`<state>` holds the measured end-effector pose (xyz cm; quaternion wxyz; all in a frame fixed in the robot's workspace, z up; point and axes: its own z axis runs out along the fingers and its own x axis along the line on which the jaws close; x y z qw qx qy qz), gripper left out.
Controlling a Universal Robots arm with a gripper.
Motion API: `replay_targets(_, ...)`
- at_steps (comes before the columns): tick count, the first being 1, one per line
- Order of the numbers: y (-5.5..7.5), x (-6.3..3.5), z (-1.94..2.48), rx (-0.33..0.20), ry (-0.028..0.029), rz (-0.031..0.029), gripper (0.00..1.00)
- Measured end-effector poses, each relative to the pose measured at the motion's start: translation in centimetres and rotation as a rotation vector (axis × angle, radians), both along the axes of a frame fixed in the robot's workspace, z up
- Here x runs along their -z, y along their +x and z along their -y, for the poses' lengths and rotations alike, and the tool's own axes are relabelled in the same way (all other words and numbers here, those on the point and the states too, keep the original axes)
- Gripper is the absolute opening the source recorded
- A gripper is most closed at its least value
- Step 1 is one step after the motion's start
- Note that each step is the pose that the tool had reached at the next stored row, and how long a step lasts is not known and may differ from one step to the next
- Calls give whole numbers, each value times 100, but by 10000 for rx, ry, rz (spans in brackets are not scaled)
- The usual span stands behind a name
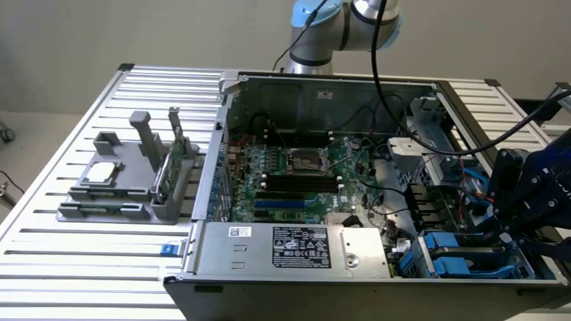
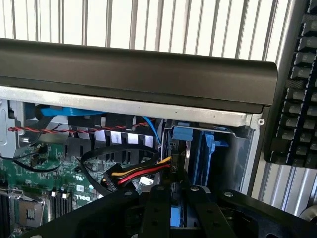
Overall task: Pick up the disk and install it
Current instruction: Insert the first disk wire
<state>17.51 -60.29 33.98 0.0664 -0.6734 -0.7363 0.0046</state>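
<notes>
My black gripper (image 1: 519, 217) hangs over the drive bay corner of the open computer case (image 1: 214, 167), at the exterior view's right. In the wrist view its two fingers (image 2: 159, 210) are beside a cable connector. Just beyond the fingertips, the metal drive bay (image 2: 233, 148) holds blue plastic carrier parts (image 2: 205, 148). In the exterior view, blue carriers (image 1: 450, 259) sit in the bay below the gripper.
Red, yellow and black cables (image 2: 136, 173) run close beside the fingers. A keyboard (image 2: 297, 99) lies outside the case wall. A grey fixture (image 1: 125, 194) on the slatted table holds a processor chip (image 1: 101, 172) and a green card (image 1: 178, 157). The power supply (image 1: 295, 247) fills the case's front left.
</notes>
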Motion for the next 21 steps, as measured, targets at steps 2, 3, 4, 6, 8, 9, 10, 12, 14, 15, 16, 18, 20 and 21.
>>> replay_targets(2,-3,1,-1,10,-21,0,18)
replay_targets(3,-4,3,-2,14,-37,0,18)
replay_targets(4,-4,5,-2,16,-50,0,18)
replay_targets(6,-6,6,-7,23,-86,0,18)
replay_targets(8,-8,7,-22,29,-137,0,18)
replay_targets(9,-8,8,-32,33,-162,0,18)
replay_targets(10,-9,8,-43,37,-186,0,18)
replay_targets(12,-10,11,-60,51,-220,0,18)
replay_targets(14,-9,13,-75,72,-239,-1,18)
replay_targets(15,-10,13,-80,84,-249,-1,18)
replay_targets(16,-9,15,-82,96,-256,-1,18)
replay_targets(18,-9,16,-82,134,-275,-1,18)
replay_targets(20,-9,15,-84,180,-314,-1,18)
replay_targets(21,-9,15,-86,201,-342,-1,18)
